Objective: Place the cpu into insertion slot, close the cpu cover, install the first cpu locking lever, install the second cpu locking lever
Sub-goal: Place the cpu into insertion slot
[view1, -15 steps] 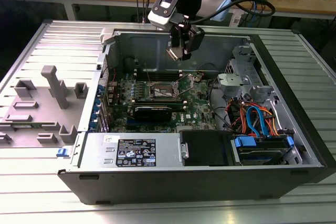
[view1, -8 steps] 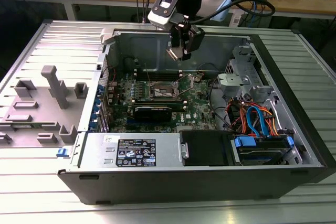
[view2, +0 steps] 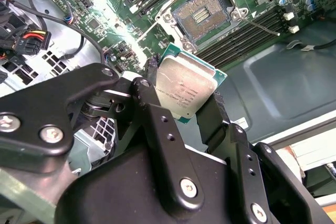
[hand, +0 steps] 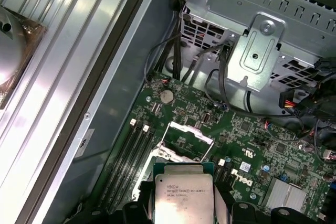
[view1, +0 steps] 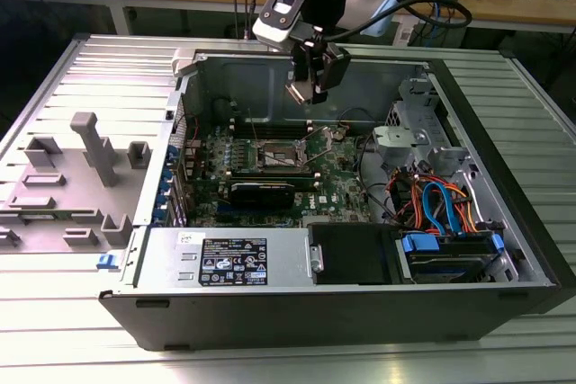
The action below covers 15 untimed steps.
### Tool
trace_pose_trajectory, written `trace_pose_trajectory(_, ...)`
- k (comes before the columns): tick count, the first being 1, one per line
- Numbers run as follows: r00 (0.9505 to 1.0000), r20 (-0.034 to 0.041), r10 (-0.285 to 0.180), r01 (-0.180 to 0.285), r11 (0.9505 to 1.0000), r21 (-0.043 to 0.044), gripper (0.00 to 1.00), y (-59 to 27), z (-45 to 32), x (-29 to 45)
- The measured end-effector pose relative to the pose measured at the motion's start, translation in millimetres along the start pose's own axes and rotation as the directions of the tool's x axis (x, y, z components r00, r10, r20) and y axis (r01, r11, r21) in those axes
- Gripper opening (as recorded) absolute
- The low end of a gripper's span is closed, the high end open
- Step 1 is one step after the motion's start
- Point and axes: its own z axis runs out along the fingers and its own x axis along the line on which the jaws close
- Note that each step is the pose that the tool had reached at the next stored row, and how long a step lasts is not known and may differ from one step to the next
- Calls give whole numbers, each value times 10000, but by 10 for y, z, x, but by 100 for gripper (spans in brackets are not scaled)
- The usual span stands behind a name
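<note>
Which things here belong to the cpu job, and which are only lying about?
Job:
cpu, held in the pincer
insertion slot, uncovered
locking lever

Lying about:
blue and orange cables
grey plastic fixture
metal drive cage

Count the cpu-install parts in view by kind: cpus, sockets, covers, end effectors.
cpu: 1
socket: 1
cover: 1
end effector: 1
Total: 4
</note>
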Motion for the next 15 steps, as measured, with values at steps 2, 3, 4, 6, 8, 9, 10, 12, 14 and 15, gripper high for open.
trace_pose_trajectory(2,9997,20,256,-256,9997,-7,54,0,5,0)
trace_pose_trajectory(3,9992,33,403,-403,9992,-10,54,-1,7,0)
trace_pose_trajectory(4,9985,46,548,-548,9985,-12,54,-1,10,0)
trace_pose_trajectory(6,9973,61,737,-737,9973,-16,54,-1,14,0)
trace_pose_trajectory(8,9969,65,787,-787,9969,-19,54,-13,20,5)
trace_pose_trajectory(9,9969,66,787,-787,9969,-18,54,-18,22,7)
trace_pose_trajectory(10,9969,66,785,-785,9969,-17,54,-20,23,7)
trace_pose_trajectory(12,9969,65,786,-786,9969,-18,54,-21,25,8)
trace_pose_trajectory(14,9969,65,788,-788,9969,-18,54,-21,25,8)
trace_pose_trajectory(15,9969,65,788,-788,9969,-18,54,-21,25,8)
